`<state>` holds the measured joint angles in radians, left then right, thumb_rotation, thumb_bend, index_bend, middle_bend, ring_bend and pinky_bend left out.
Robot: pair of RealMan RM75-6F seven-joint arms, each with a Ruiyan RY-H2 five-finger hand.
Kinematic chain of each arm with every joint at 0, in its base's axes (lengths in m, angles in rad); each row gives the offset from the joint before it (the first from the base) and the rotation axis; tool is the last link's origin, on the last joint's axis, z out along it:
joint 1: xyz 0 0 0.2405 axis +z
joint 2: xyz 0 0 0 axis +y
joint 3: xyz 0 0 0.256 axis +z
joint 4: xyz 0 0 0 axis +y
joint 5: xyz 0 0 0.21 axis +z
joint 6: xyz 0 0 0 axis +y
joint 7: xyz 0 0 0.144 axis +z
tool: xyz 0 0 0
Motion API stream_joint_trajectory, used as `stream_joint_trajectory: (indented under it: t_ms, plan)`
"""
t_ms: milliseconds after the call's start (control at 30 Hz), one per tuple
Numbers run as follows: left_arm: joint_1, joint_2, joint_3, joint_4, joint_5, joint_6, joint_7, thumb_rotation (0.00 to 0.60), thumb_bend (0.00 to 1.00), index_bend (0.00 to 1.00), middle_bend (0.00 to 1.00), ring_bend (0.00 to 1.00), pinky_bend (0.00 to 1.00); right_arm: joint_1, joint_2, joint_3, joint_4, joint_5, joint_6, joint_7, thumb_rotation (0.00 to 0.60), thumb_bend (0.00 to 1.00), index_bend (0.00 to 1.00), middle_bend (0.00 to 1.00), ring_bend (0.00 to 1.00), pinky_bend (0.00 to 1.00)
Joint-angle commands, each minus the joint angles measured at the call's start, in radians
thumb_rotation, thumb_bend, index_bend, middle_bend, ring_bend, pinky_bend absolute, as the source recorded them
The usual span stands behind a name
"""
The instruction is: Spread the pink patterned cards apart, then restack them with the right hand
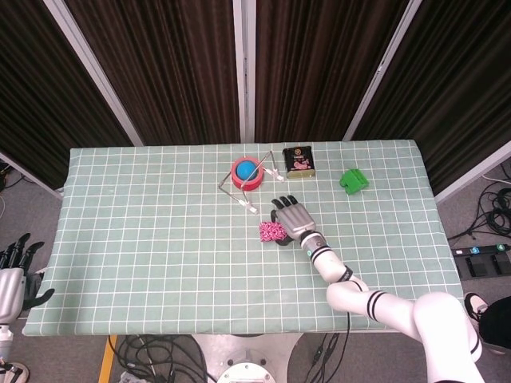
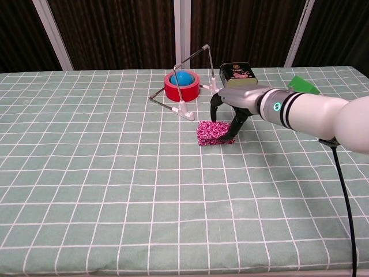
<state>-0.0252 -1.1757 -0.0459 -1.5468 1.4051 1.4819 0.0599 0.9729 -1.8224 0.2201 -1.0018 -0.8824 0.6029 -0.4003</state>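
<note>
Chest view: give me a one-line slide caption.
Right hand holds one pink card just above the other on the checked cloth, near the red tape roll.

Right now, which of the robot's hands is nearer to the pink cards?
Right. The right hand is over the pink cards, holding one of them. The left hand is off the table's near left corner.

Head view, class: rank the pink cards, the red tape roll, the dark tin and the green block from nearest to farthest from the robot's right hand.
1. Pink cards: under the fingers of the right hand, on its left side.
2. Red tape roll: beyond the hand, up-left. Dark tin: straight beyond it. Too close to call.
3. Green block: far right, plainly farthest.
</note>
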Motion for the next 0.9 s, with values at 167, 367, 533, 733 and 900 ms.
stream_joint_trajectory:
  t_ms: [167,367,533,733,900]
  plan:
    - [0.002,-0.003,0.0,0.005,-0.002,-0.001,-0.006,0.6,0.08,0.22,0.16,0.13,0.19,0.023,-0.025,-0.01,0.025,0.052,-0.002,-0.036,0.502,0.14,0.35,0.07,0.0,0.0]
    - [0.001,-0.006,-0.001,0.01,-0.002,-0.003,-0.011,0.6,0.08,0.22,0.16,0.13,0.19,0.026,-0.032,-0.022,0.037,0.052,0.007,-0.04,0.5,0.14,0.35,0.07,0.0,0.0]
    - [0.002,-0.007,0.0,0.014,-0.003,-0.004,-0.014,0.6,0.08,0.22,0.16,0.13,0.19,0.027,-0.037,-0.027,0.049,0.045,0.006,-0.031,0.493,0.14,0.32,0.06,0.0,0.0]
    - [0.001,-0.009,-0.001,0.018,-0.002,-0.005,-0.017,0.6,0.08,0.22,0.16,0.13,0.19,0.025,-0.038,-0.03,0.053,0.034,0.006,-0.019,0.476,0.14,0.29,0.06,0.0,0.0]
    - [0.003,-0.008,-0.002,0.019,-0.005,-0.005,-0.019,0.6,0.08,0.22,0.16,0.13,0.19,0.004,-0.007,-0.023,0.017,0.007,0.044,0.012,0.475,0.14,0.28,0.06,0.0,0.0]
